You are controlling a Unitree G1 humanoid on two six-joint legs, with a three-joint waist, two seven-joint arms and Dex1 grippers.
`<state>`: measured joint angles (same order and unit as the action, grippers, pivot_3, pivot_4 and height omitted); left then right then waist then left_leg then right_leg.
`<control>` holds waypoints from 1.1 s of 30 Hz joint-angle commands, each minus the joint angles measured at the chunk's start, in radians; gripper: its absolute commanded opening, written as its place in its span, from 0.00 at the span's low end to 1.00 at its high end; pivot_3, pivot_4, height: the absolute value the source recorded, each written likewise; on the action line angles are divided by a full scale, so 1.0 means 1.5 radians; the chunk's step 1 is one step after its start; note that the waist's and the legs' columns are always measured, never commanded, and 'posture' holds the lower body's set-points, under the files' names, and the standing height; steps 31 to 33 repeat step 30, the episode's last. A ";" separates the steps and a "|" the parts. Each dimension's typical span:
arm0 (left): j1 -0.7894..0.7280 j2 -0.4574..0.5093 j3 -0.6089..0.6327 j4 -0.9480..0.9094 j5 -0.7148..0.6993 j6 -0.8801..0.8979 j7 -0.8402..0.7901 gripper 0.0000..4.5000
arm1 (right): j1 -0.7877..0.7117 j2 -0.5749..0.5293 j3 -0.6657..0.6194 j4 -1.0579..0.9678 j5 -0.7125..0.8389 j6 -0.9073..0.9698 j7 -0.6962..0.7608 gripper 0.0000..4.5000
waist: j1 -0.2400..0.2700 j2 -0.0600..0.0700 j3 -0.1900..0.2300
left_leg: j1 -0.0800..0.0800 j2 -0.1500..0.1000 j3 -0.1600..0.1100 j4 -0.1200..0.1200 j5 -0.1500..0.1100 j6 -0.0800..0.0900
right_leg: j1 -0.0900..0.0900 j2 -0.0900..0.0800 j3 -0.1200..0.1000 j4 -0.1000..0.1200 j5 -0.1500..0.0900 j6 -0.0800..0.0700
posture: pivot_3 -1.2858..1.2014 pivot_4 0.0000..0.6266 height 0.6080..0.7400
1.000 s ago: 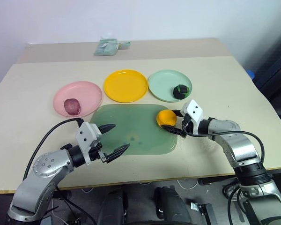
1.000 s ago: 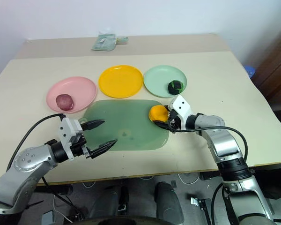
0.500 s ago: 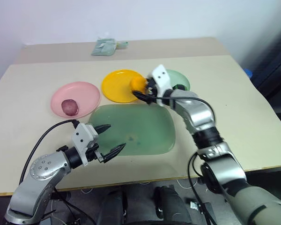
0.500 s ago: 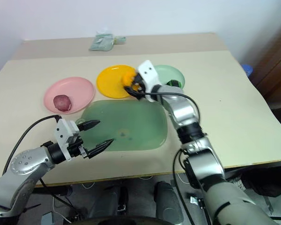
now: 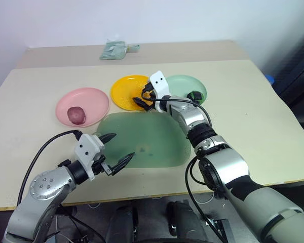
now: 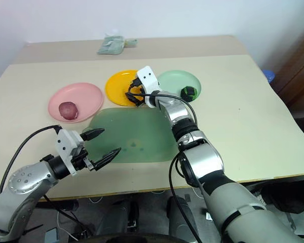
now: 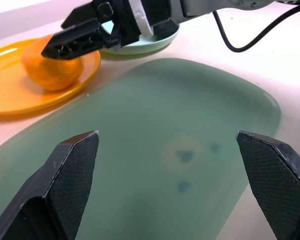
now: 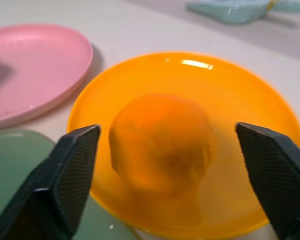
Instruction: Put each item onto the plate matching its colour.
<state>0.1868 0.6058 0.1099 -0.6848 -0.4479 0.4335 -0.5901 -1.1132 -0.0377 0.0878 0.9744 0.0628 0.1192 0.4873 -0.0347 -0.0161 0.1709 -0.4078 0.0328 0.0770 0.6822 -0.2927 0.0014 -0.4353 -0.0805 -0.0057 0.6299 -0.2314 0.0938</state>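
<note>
Sitting on the yellow plate [image 8: 250, 115]: orange-yellow toy food [image 8: 162, 142], between the spread-apart fingers of the right gripper [image 5: 142, 99], not clamped. Hovering over the translucent green board [image 5: 157, 139]: left gripper [image 5: 116, 149], fingers wide apart, holding nothing.

Soft, even indoor light; a glare spot on the yellow plate [image 8: 190, 100], whose orange item [image 8: 160, 142] is blurred.

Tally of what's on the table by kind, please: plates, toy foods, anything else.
Plates: 3, pink, yellow, mint green
Toy foods: 3, purple, orange, green-black
Translucent green board: 1
Packet at the far edge: 1
Total: 8
</note>
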 commanded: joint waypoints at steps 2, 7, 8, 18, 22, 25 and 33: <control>0.014 -0.003 0.051 -0.003 0.004 -0.019 0.013 1.00 | 0.077 -0.060 -0.011 -0.175 0.018 -0.014 0.072 0.99 | -0.003 0.000 0.000 | 0.000 0.000 0.000 0.000 0.000 0.000 | 0.000 0.000 0.000 0.000 0.001 0.001 | 0.52 0.24 1.00; 0.047 0.006 0.124 0.063 0.033 -0.065 0.006 1.00 | 0.270 -0.210 -0.032 -0.509 0.107 0.075 0.230 0.99 | 0.003 0.000 0.000 | 0.000 0.000 0.000 -0.001 -0.001 0.001 | 0.000 -0.001 0.000 -0.001 0.001 0.002 | 0.52 0.24 1.00; 0.053 0.010 0.143 0.080 0.033 -0.075 0.000 1.00 | 0.312 -0.249 -0.041 -0.569 0.128 0.097 0.260 0.99 | 0.005 0.000 0.000 | 0.000 0.000 0.000 -0.001 -0.001 0.001 | 0.000 -0.001 0.000 -0.002 0.001 0.002 | 0.52 0.24 1.00; 0.049 0.029 0.187 0.169 0.048 -0.128 -0.038 1.00 | 0.550 -0.456 -0.187 -0.739 0.249 0.229 0.330 0.99 | 0.013 0.000 0.000 | 0.001 0.000 0.001 0.000 -0.001 0.001 | 0.001 0.000 0.000 -0.002 -0.001 -0.001 | 0.52 0.24 1.00; 0.042 0.027 0.183 0.179 0.056 -0.133 -0.039 1.00 | 0.583 -0.456 -0.207 -0.773 0.262 0.253 0.305 0.99 | 0.013 0.000 0.000 | 0.001 0.000 0.001 0.000 -0.001 0.001 | 0.001 0.000 0.000 -0.002 -0.001 -0.001 | 0.52 0.24 1.00; 0.036 0.024 0.173 0.178 0.058 -0.130 -0.037 1.00 | 0.607 -0.454 -0.207 -0.794 0.265 0.260 0.293 0.99 | 0.015 0.000 0.000 | 0.001 0.000 0.001 0.000 -0.001 0.001 | 0.001 0.000 0.000 -0.002 -0.001 -0.001 | 0.52 0.24 1.00; 0.028 0.020 0.166 0.164 0.056 -0.113 -0.032 1.00 | 0.603 -0.452 -0.198 -0.798 0.267 0.264 0.280 0.99 | 0.016 0.000 0.000 | 0.001 0.000 0.001 0.001 -0.001 0.001 | 0.001 -0.001 0.000 -0.002 -0.001 -0.001 | 0.52 0.24 1.00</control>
